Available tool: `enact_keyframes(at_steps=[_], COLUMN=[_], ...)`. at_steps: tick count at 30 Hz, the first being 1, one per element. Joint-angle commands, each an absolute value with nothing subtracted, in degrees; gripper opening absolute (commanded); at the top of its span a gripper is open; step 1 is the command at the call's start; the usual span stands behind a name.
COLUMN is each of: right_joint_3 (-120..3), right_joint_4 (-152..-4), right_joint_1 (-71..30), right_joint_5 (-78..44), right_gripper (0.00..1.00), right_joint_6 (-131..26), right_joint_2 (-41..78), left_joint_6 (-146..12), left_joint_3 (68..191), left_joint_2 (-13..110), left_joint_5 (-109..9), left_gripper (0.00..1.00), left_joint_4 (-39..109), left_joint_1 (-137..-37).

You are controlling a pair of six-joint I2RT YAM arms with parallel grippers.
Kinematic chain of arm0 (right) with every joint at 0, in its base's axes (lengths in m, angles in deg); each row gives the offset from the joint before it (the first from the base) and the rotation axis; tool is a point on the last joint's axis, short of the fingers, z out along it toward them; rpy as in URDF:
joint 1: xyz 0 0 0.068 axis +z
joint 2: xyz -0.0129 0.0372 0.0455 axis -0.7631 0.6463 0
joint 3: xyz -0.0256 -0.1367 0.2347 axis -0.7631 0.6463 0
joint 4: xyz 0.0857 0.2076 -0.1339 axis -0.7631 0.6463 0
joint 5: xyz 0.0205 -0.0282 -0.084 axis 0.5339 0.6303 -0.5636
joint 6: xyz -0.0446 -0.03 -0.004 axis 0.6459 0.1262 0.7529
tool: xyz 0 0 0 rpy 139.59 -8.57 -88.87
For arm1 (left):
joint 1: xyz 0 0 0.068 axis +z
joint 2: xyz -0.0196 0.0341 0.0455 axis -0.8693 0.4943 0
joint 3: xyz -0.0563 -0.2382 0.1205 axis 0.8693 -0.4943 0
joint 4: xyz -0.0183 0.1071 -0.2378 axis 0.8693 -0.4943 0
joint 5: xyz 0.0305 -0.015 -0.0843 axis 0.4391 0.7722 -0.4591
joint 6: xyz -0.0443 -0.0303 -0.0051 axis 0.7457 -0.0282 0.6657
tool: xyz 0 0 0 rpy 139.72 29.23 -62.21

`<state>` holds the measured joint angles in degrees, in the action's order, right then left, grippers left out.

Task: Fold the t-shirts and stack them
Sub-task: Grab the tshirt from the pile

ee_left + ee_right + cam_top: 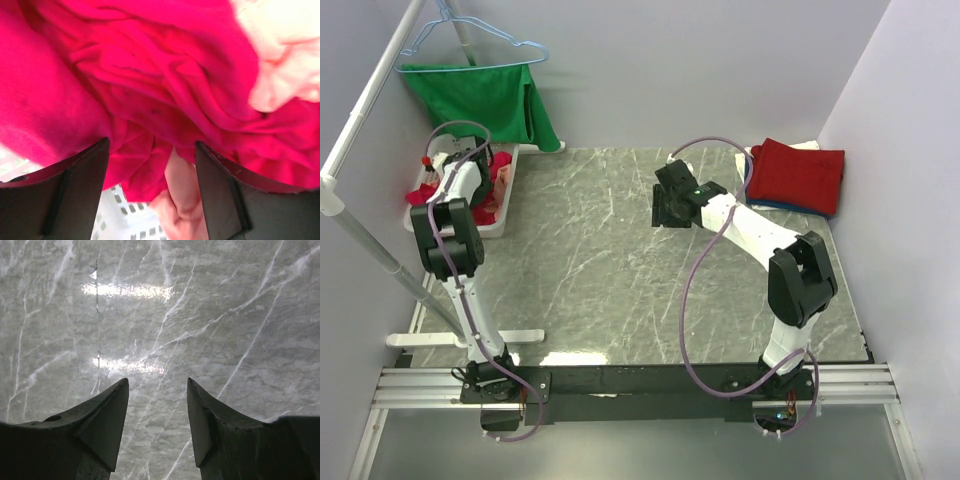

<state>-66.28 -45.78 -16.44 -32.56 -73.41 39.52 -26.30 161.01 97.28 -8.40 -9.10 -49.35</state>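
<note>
Pinkish-red cloth is what you have under your left gripper (152, 145). The pinkish-red shirt (150, 75) lies crumpled in the white basket (485, 228) at the far left of the table (620, 260), and your arm bends down into that basket because the unfolded shirts are there. The jaws stand wide, one on each side of a loose fold, with cloth between them but not pinched, so I judge you are about to take hold rather than holding. The shirt is soft, deeply wrinkled and bunched, with no hem or sleeve to tell apart. A salmon shirt (182, 200) shows beneath it, so a deep bite could catch both. Behind the basket a green cloth (485, 100) hangs from a hanger (480, 40), out of your way. Moving across, your right gripper (157, 390) hovers over the marble in the middle, jaws part open and nothing in them, likely waiting there to help spread the shirt on what looks like the folding space. In the far right corner sits the finished pile. A dark red shirt (798, 172) is folded flat and square on top, with the edges of a blue shirt (790, 207) and a white shirt (805, 146) showing under it.
</note>
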Motion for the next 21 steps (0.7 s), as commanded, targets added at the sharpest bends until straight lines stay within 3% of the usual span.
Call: enact_keyframes(at_steps=[1,4,7,8,11,21], right_joint_3=[-68.2,-68.7,-69.3,-69.6,-70.8,-72.1], right_joint_4=[-45.1,-44.7,-44.2,-44.1,-43.4,-43.2], right_joint_1=[-17.0,-17.5,-18.0,-18.0,-18.3,-18.4], right_joint_5=[-32.3,-32.4,-32.0,-32.0,-31.8,-31.1], right_gripper=[0.57,0.57,0.57,0.57,0.56,0.54], right_joint_6=[-72.9,-72.9,-72.9,-73.0,-73.1,-75.1], right_joint_2=[40.5,40.9,41.4,41.9,42.8,44.1], left_joint_6=[-24.4,-24.4,-24.6,-24.9,-25.5,-29.6], left_joint_3=[162.4,161.6,161.9,162.1,162.5,161.5], left_joint_2=[99.6,100.2,100.8,100.8,100.0,85.3], left_joint_5=[-8.0,-9.6,-10.5,-10.7,-11.8,-5.1], left_gripper=[0.74,0.68,0.47,0.27,0.01,0.01], left_joint_4=[-11.0,-10.5,-10.2,-10.3,-10.1,-7.8], left_joint_1=[-47.9,-46.9,-46.3,-46.2,-46.3,-59.3])
